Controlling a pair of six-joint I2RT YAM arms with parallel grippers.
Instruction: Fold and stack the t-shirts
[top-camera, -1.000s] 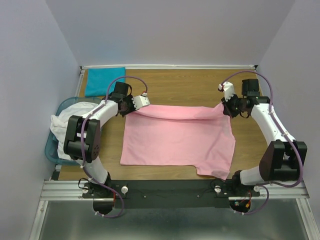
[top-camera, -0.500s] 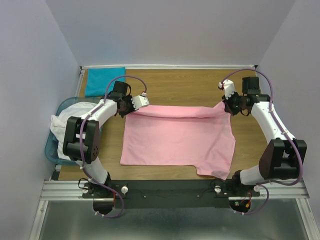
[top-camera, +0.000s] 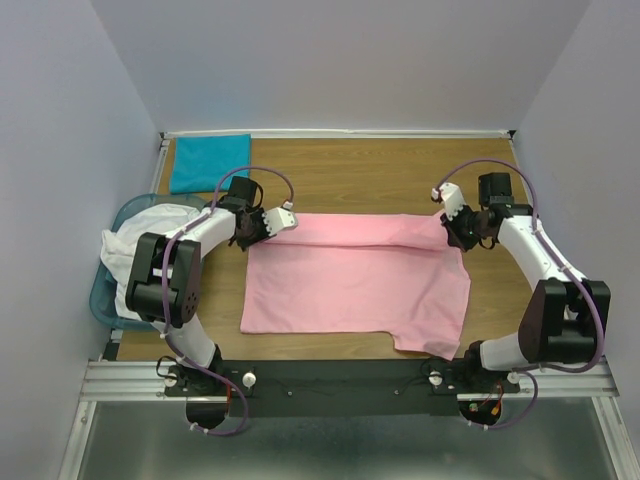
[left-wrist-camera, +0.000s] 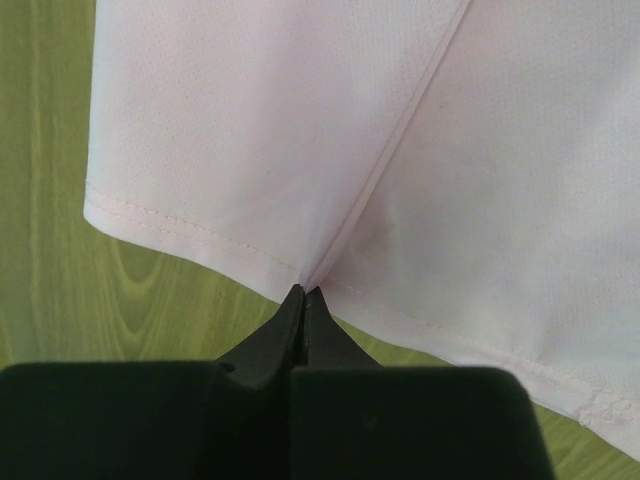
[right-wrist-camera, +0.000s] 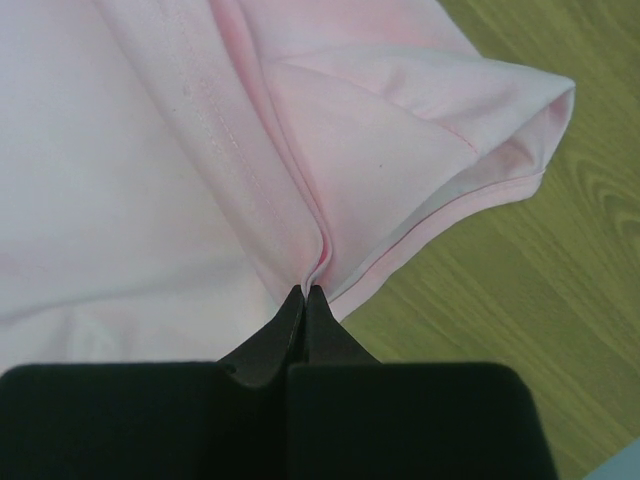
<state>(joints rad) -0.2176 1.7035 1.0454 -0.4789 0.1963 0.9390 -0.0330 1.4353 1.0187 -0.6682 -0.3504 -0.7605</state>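
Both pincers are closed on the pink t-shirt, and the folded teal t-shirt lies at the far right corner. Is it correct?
No: the teal t-shirt lies at the far left corner, as the top external view shows. The rest is correct.

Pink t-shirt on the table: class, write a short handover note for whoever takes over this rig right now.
Left gripper: jaws shut on the pink t-shirt, far-left hem corner.
Right gripper: jaws shut on its far-right edge by the sleeve.
It lies partly folded on the table. Teal t-shirt sits folded at the far-left corner; white t-shirts lie in the basket.
Done: teal folded. To do: fold pink, stack, then whites.
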